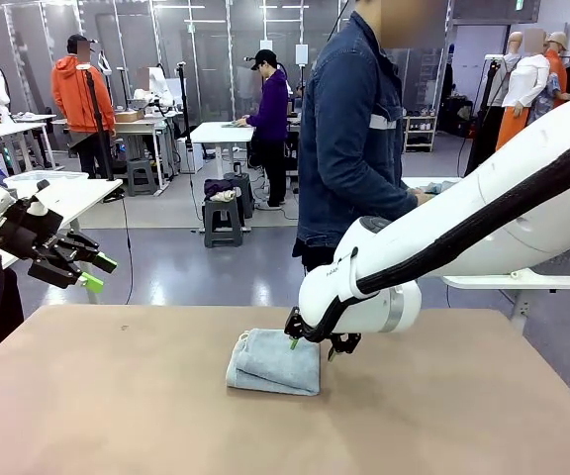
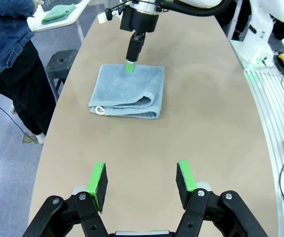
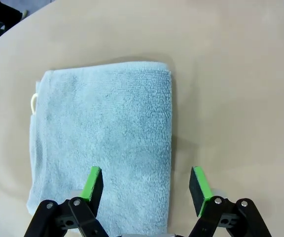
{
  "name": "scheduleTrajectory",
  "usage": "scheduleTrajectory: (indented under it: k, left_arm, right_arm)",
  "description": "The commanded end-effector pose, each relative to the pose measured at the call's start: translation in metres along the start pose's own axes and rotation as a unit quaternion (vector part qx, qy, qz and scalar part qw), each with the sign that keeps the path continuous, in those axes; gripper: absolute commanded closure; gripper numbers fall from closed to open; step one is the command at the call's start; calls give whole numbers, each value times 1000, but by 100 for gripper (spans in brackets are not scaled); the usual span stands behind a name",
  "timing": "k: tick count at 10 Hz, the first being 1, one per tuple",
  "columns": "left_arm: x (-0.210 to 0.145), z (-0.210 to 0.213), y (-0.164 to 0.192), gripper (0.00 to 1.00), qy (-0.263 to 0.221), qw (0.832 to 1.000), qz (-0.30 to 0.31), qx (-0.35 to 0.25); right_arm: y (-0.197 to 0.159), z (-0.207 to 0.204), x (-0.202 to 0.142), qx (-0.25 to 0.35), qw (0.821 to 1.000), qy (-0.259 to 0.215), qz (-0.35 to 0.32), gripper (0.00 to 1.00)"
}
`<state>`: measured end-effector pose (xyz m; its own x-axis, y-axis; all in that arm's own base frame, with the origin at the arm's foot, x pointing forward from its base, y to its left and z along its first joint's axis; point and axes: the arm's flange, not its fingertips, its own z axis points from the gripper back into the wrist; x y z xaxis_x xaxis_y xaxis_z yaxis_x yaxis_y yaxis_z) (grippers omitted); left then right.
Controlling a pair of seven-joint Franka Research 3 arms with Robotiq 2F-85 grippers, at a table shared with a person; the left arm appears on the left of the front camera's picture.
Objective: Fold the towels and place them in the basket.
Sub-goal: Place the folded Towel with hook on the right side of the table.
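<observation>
The folded blue towel (image 1: 275, 363) lies in the middle of the table (image 1: 117, 416). My right tool (image 3: 146, 183) hangs just above one edge of the towel with its jaws spread, one pad over cloth and the other over bare table. My left tool (image 2: 141, 180), also spread and empty, is raised well away from the towel. If I pinch from here I may catch only the top layer. The fold could then fall open on the lift, or a pad could drag the towel askew.

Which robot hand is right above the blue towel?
The right gripper, open over the edge of the light blue towel; the left gripper hangs far aside.
</observation>
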<state>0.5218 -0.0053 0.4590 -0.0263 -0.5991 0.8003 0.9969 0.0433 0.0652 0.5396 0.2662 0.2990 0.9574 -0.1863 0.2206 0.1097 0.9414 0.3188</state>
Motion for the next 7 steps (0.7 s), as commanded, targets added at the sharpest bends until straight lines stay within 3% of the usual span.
scheduleTrajectory:
  k: [1, 6, 7]
  left_arm:
    - [2, 0, -2, 28, 1, 1000, 2, 6]
    - [2, 0, -2, 28, 1, 1000, 2, 6]
    - [2, 0, -2, 28, 1, 1000, 2, 6]
  right_arm:
    - [11, -9, 3, -8, 1000, -14, -15, 11]
    - [9, -21, 7, -4, 1000, 4, -6, 11]
    - [9, -22, 7, -5, 1000, 13, -14, 31]
